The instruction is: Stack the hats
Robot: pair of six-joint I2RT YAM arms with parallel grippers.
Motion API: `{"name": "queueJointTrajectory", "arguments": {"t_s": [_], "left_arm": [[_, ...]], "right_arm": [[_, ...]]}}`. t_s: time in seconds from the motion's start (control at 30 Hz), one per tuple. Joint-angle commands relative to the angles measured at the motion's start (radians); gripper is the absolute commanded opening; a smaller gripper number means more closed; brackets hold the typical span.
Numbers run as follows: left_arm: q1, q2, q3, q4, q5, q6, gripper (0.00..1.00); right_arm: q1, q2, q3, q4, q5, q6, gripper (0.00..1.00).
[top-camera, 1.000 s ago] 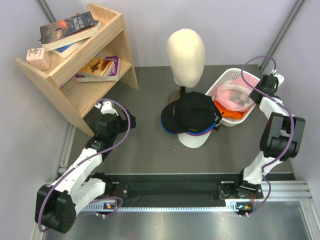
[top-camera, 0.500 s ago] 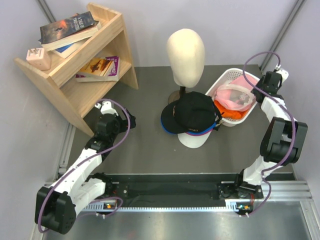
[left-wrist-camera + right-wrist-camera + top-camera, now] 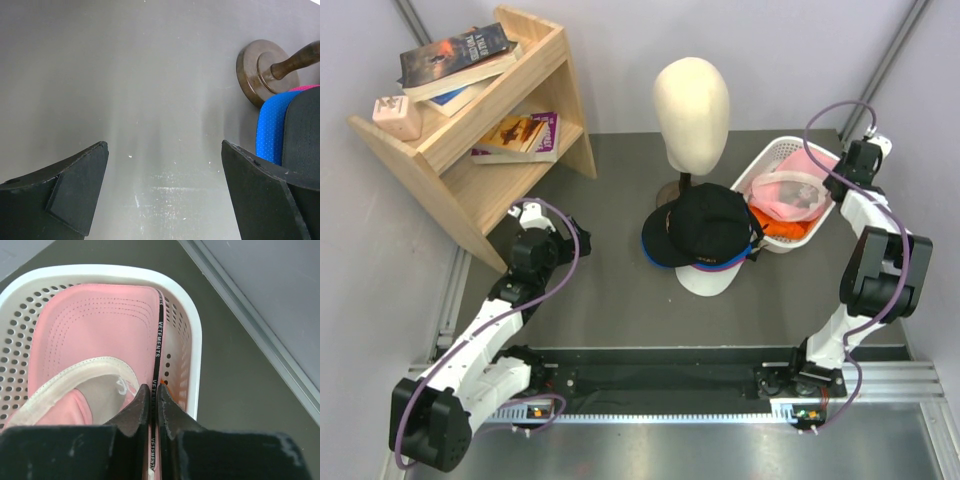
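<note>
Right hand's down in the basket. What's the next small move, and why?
Probably a short, straight lift. The right hand is shut on the trimmed brim edge of the pink cap, which lies inside the white basket. The cap likely needs to clear the basket's rim before it is carried toward the black cap.

Cap (image 3: 785, 190) in basket (image 3: 765, 155), right of hat stack (image 3: 705, 235).

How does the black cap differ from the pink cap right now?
The black cap sits crown-up on the pile on the table; the pink cap lies upturned in the basket, its lining showing. The right gripper pinches the pink cap's brim edge; no gripper touches the black cap. Both are brimmed caps.
</note>
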Motion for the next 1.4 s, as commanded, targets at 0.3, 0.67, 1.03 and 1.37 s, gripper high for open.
{"name": "queueJointTrajectory", "arguments": {"t_s": [0.3, 0.67, 1.03, 1.37], "left_arm": [[-0.001, -0.041, 0.011, 0.026, -0.03, 0.011, 0.98], [-0.044, -0.1, 0.225, -0.115, 0.063, -0.059, 0.95], [-0.105, -0.091, 0.447, -0.016, 0.401, -0.372, 0.95], [-0.409, 0.155, 0.629, 0.047, 0.292, -0.38, 0.97]], "right_arm": [[0.001, -0.37, 0.038, -0.007, 0.154, -0.099, 0.0], [0.364, -0.745, -0.034, 0.123, 0.284, -0.287, 0.0], [0.895, -0.894, -0.284, 0.392, 0.473, -0.539, 0.0], [1.292, -0.863, -0.43, 0.71, 0.667, -0.938, 0.0]]}}
